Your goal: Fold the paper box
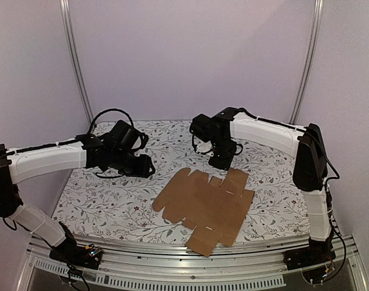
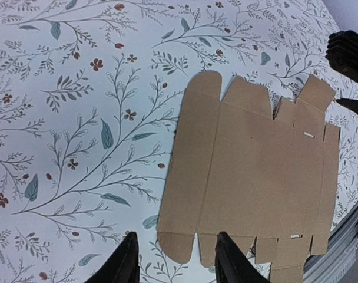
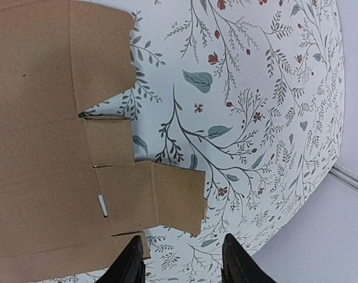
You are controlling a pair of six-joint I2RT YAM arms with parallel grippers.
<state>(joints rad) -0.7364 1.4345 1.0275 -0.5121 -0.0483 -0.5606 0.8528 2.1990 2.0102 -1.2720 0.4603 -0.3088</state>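
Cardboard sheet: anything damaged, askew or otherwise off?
No tears or crushing visible. The cardboard sheet lies flat but skewed to the edges of the table, and its near flap appears to poke past the front edge over the metal rail. Otherwise nothing stands out.

1. Desk [image 1: 275,206], one. The top is covered by a floral cloth [image 2: 79,147], white with grey-green leafy sprigs and small red blossoms, lying flat beneath the left gripper [image 1: 147,165] and the right gripper [image 1: 223,161].
2. Aluminium rails [image 1: 190,254], slotted, along the desk edge on the near side of both grippers.
3. Metal uprights, two: left upright [image 1: 75,66], right upright [image 1: 307,66], both beyond the grippers.
4. Wall panels [image 1: 190,54], pale lilac, plain, behind the uprights.
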